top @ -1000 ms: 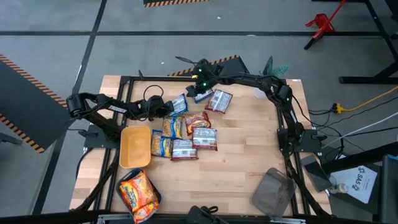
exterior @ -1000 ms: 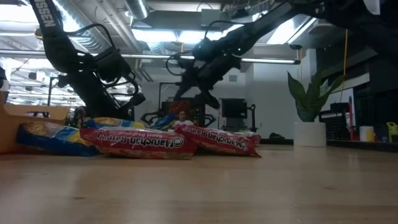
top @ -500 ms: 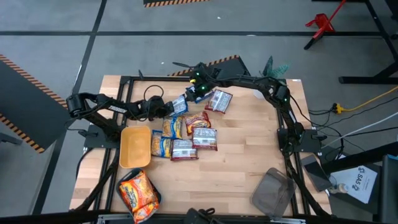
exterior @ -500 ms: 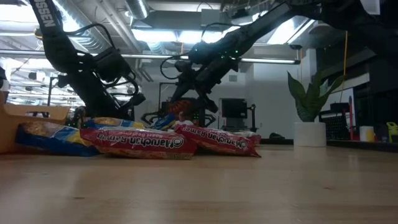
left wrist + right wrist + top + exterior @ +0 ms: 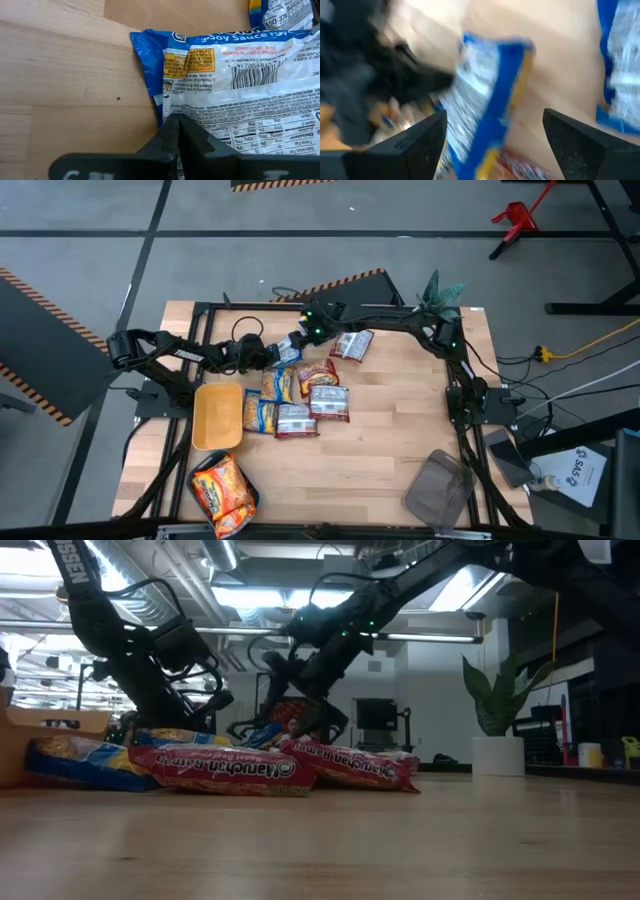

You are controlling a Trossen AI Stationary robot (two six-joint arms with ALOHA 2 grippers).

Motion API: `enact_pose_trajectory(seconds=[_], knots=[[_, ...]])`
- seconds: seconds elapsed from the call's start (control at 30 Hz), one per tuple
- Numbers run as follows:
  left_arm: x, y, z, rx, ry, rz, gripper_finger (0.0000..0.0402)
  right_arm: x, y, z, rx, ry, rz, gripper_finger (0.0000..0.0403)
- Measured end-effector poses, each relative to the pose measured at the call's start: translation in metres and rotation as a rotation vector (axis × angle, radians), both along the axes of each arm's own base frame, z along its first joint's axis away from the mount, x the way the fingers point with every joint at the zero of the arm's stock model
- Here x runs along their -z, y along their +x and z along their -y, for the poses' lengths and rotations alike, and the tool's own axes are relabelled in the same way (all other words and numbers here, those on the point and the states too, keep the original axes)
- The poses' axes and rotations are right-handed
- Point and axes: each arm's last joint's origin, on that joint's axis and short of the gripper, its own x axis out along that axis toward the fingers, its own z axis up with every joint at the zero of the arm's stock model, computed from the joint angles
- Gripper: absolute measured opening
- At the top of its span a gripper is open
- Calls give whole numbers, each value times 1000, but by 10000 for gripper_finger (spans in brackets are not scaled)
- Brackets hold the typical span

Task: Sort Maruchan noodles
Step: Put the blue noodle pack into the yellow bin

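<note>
collision risk over a blue soy sauce packet [image 5: 235,75] at the table's [image 5: 400,440] far edge.
left pincer [image 5: 174,131] pinched together on packet's edge; right pincer [image 5: 492,135] spread apart close by; could snag, tug or tear.

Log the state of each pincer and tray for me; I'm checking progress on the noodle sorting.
left pincer: shut on the edge of a blue packet, which lies flat.
right pincer: open, close to the left one.
yellow tray: empty.
grey tray: empty.
</note>
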Motion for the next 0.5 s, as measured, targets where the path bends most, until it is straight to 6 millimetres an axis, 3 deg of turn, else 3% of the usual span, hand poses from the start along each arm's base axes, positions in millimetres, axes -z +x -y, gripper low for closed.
enact_pose_trajectory(seconds=[0.23,0.5], knots=[[0,0,0,11,6,-5,0,-2,6,1,137,26,31,313],[0,0,0,42,22,-17,0,2,15,-13,189,29,30,312]])
